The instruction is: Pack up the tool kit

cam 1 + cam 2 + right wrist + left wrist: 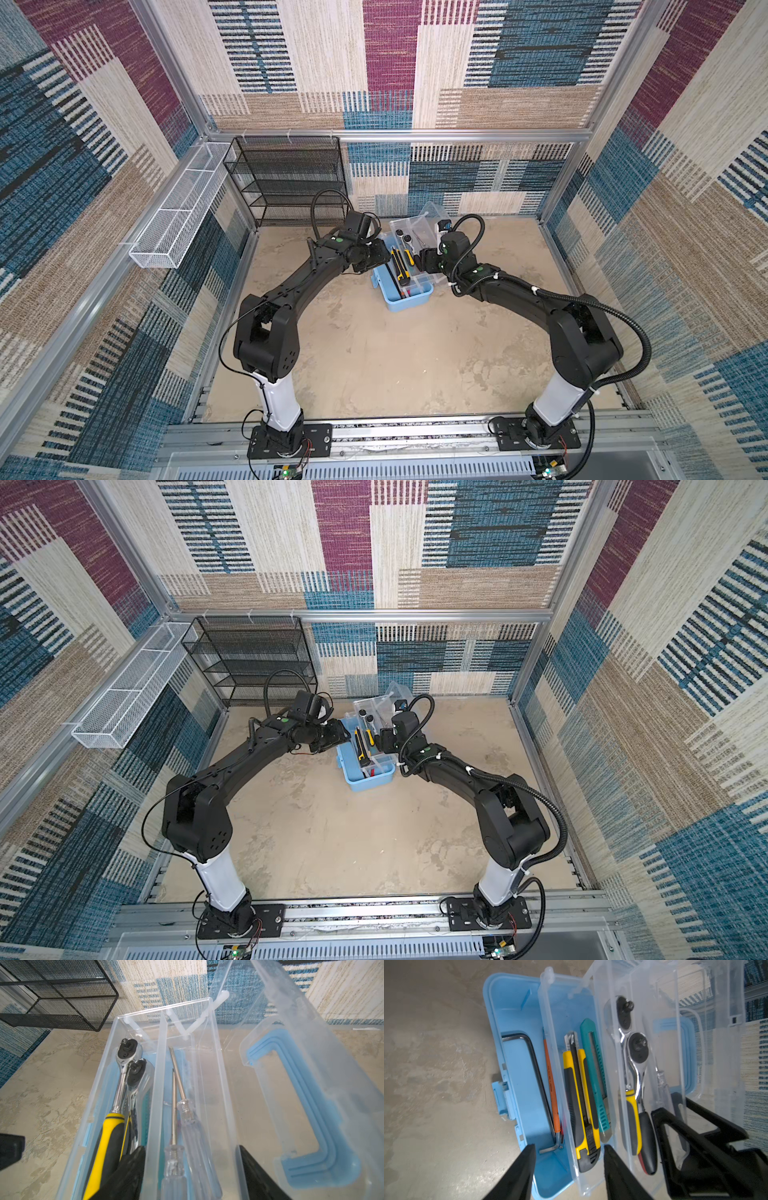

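Note:
The tool kit's light-blue case [399, 305] [361, 785] lies open at the far middle of the floor, its transparent lid [311, 1022] with the blue handle [311, 1105] raised. Hex keys [537, 1076] lie in the case bottom. Two utility knives [579, 1095] sit in the lower clear tray. The upper clear tray holds two ratchets [124, 1076] and two screwdrivers [178, 1105]. My left gripper [376, 255] [570, 1147] is open above the case's left corner. My right gripper [424, 259] [191, 1148] is open around the upper tray's screwdriver compartment, a finger against each wall.
A black wire-mesh rack [291, 178] [62, 1001] stands against the back wall, left of the case. A long white mesh basket [183, 208] hangs on the left wall. Sandy floor [374, 365] spreads in front of the case.

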`<state>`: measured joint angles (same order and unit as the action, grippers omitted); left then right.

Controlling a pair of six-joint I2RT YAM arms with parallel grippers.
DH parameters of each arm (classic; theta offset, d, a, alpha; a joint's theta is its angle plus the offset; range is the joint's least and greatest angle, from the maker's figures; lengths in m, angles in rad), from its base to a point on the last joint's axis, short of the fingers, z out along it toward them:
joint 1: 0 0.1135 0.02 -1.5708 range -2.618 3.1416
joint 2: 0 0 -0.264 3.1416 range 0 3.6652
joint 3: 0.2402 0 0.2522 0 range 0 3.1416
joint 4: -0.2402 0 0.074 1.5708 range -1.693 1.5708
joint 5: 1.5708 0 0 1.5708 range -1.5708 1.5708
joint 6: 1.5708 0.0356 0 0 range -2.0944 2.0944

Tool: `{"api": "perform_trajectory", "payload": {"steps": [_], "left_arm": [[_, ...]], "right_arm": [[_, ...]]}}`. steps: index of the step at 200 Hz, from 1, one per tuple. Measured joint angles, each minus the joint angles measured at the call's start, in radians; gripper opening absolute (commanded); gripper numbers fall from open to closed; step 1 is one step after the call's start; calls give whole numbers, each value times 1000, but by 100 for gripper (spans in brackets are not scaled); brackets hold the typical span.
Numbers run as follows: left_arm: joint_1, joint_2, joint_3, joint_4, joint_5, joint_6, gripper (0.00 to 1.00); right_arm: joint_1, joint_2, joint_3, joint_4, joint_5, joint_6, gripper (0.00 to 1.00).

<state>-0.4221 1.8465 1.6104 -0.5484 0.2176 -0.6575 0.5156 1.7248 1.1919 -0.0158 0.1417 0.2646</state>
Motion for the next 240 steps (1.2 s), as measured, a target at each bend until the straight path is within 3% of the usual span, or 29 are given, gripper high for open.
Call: {"api": "perform_trajectory", "payload": {"steps": [41, 141, 240], "left_arm": [[-2, 98, 145, -41, 29, 28, 56], [-14, 224, 307, -108, 65, 35, 47], [-19, 283, 359, -137, 80, 35, 36]], "right_arm": [[4, 9, 15, -13, 10, 0, 70], [10, 16, 27, -34, 26, -1, 71], [12, 16, 48, -65, 26, -1, 75]]}}
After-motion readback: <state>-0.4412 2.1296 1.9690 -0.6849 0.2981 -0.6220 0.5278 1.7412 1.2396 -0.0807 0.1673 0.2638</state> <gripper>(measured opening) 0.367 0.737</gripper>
